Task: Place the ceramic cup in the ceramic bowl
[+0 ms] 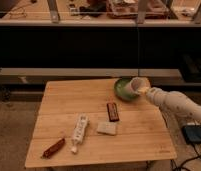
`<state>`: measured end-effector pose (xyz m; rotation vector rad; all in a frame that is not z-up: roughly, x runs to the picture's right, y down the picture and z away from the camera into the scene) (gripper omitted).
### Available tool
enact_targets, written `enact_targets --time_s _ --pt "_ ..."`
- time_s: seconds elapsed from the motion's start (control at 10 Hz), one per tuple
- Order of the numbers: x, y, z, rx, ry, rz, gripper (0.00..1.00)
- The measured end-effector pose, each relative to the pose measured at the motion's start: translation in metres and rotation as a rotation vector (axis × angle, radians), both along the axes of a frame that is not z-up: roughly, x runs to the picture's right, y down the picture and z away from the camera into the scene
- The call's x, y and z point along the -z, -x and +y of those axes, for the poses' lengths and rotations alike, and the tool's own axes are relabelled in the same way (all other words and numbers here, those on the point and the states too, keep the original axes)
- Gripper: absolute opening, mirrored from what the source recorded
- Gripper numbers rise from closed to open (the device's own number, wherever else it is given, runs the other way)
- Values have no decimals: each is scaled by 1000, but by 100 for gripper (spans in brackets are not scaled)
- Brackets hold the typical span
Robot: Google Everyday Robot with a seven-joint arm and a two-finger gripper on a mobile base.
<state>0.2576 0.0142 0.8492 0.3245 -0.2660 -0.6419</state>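
The ceramic bowl [123,89], green and shallow, rests near the table's far right edge. Over its right rim hovers the ceramic cup [137,84], small and white and tipped on its side. My gripper [143,90] is shut on the cup, at the end of the white arm [176,104] that reaches in from the right. The cup hides part of the bowl's right side.
On the wooden table [64,107] lie a dark red bar [113,111], a white packet [107,128], a long white power strip [79,132] and a reddish-brown stick [53,148]. A blue box [195,134] with cables sits on the floor at right. A dark shelf unit stands behind.
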Motion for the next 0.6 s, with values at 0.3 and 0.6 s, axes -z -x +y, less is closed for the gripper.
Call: enact_targets --time_s 0.3,0.6 --pt "-8 11 -6 0 15 10 35" --pt "-17 19 -16 3 30 8 66"
